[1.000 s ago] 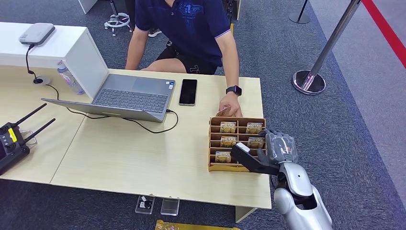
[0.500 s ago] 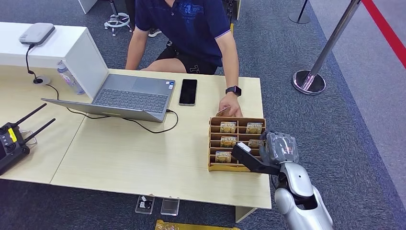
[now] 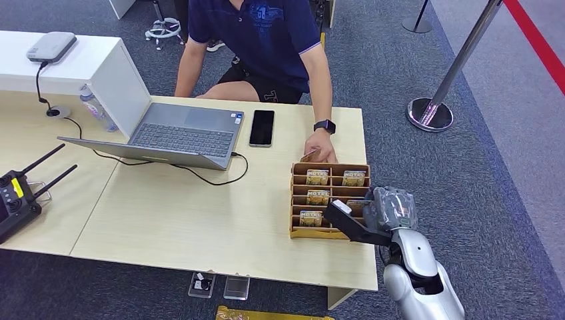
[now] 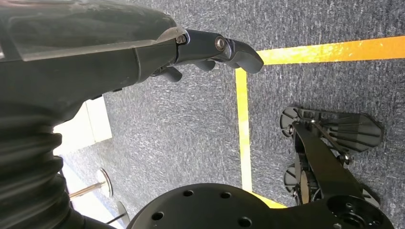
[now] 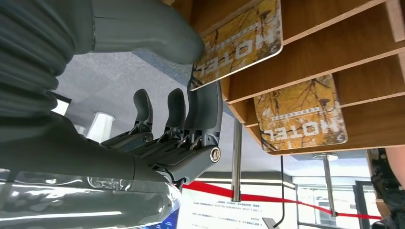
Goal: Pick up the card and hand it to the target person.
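Right hand [image 5: 157, 119] at wooden card rack [image 3: 330, 197] on desk [image 3: 200, 213]; thumb and fingers [image 5: 205, 102] pinched hotel card [image 5: 239, 43] in rack slot. Left hand [image 4: 143, 52] hung empty, fingers loosely curled.

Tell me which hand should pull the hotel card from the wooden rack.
The right hand: it is already at the wooden card rack, thumb and a finger around a hotel card. The left hand hangs over the carpet.
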